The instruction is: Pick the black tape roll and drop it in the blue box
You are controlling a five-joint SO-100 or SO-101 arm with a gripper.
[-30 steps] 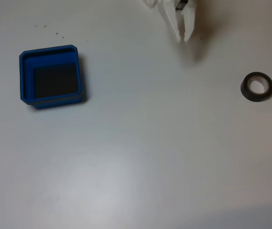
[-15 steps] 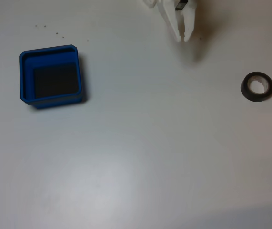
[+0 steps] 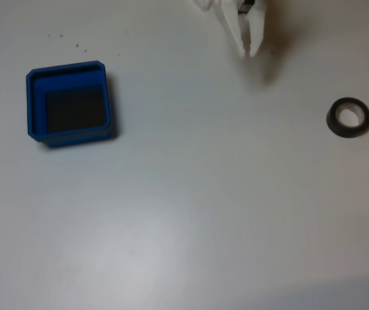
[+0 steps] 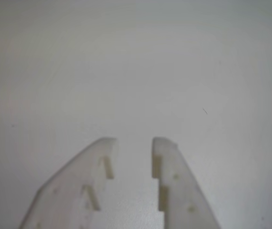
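The black tape roll (image 3: 349,117) lies flat on the white table at the right of the fixed view, its pale core showing. The blue box (image 3: 35,103) sits at the left with a bare dark floor. My white gripper (image 3: 249,53) hangs at the top centre, pointing down, well left of and behind the roll and far from the box. In the wrist view my gripper (image 4: 135,143) has a narrow gap between its fingertips (image 4: 105,148), and only bare table shows in that gap.
The white table (image 3: 190,213) spreads wide between the box and the roll. A few small dark specks (image 3: 68,40) mark the surface behind the box. A shadow (image 3: 271,68) falls just right of the gripper.
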